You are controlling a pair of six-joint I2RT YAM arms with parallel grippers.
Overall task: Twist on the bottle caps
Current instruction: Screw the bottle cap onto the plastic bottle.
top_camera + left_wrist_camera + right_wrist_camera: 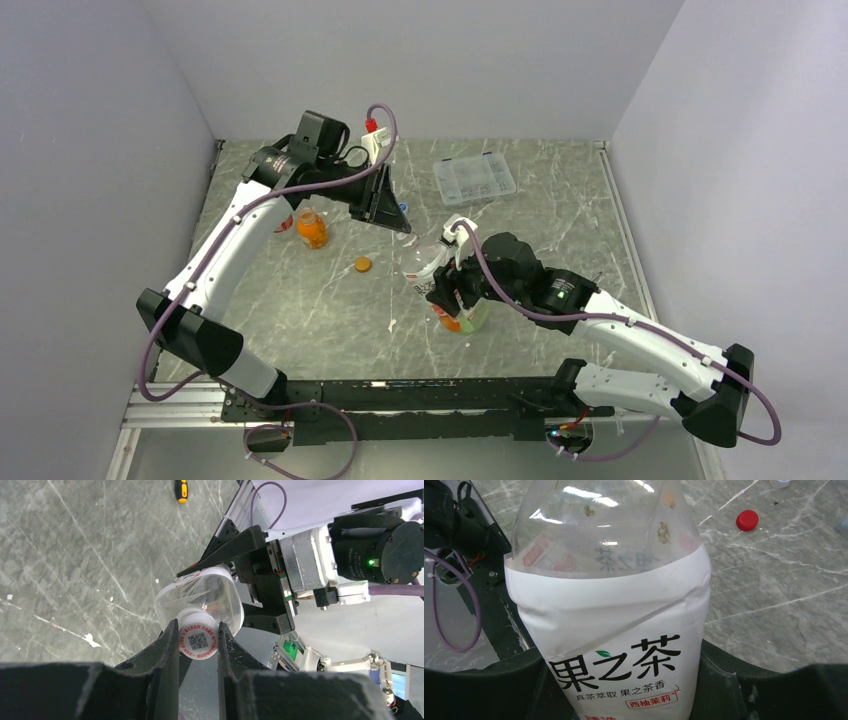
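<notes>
The left gripper (197,632), pinching the small whitish plastic cap (198,642), should turn it squarely onto the clear white-labelled bottle (609,605), which the right gripper (634,700) seemingly clamps.

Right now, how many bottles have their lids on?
None looks finished yet. The left pincer grips a white lid at the mouth of the white-labelled bottle, which the right pincer holds. An orange lid and a red lid lie loose on the table, so at least those two remain to do.
</notes>
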